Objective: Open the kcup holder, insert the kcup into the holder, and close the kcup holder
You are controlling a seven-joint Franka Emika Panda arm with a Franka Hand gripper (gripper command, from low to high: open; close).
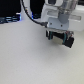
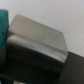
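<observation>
Blue-green and black were the fingers of the gripper (image 1: 60, 39), which hung in the upper right part of the exterior view under the white wrist block of the arm (image 1: 59, 12). The fingers stood close around a small dark thing at their tips and were clamped on it. A black cable (image 1: 30, 17) curved from the top of the frame down to the wrist block. Below the gripper lay the pale table (image 1: 30, 60), which filled most of the frame.

In the wrist view, a dark grey boxy thing with a shiny top face, probably the kcup holder (image 2: 37, 45), filled the middle of the picture and was held between the fingers above the same pale surface. Its front looked flat and closed, though blur hid the details. At the upper left edge of this frame there was a blue-green patch (image 2: 3, 22); it was one of the fingers. The small pod did not show clearly in either view.
</observation>
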